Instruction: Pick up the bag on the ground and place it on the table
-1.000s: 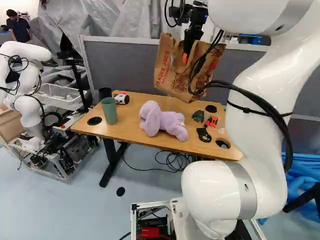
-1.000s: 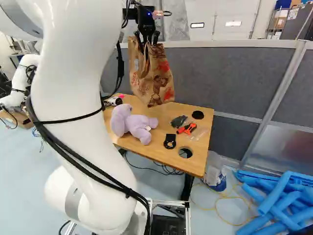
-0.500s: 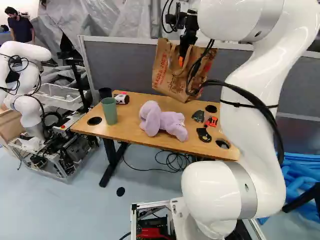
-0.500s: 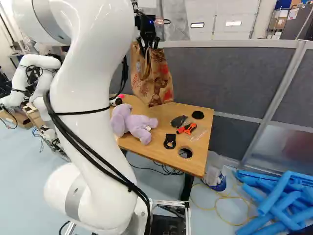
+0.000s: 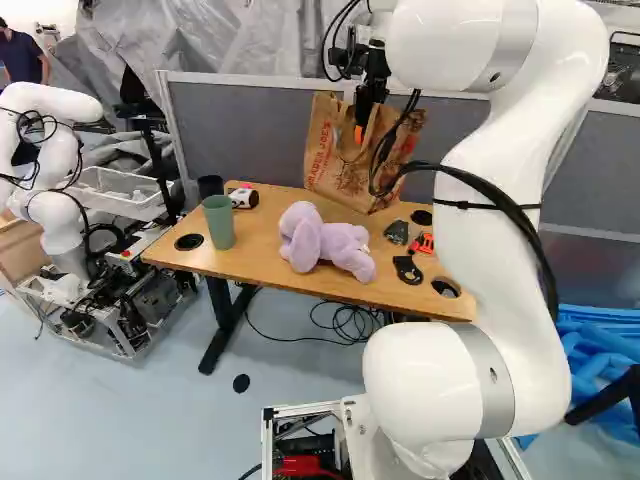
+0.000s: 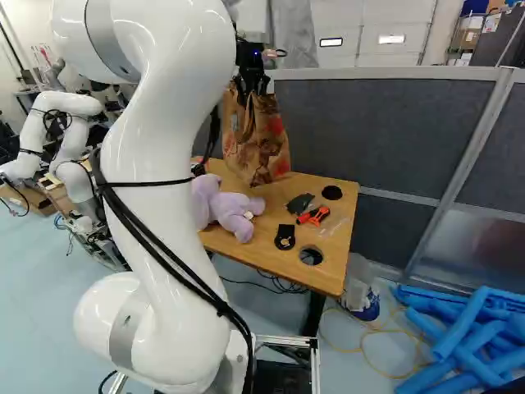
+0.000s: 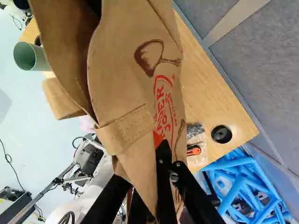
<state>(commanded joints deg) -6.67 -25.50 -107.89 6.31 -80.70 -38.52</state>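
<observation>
Black claw (image 5: 360, 127) clamped on the brown paper bag (image 5: 335, 170), bold red lettering (image 7: 163, 108) and a brown drawing (image 7: 148, 58) down its side, bag over the wooden table (image 5: 262, 262), beyond the purple stuffed toy (image 5: 345, 243), whether touching the tabletop I can't tell

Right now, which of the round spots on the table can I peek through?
The one at the near right corner of the table, beside the flat black piece: something pale shows through it. The back right one and left one look dark.
</observation>
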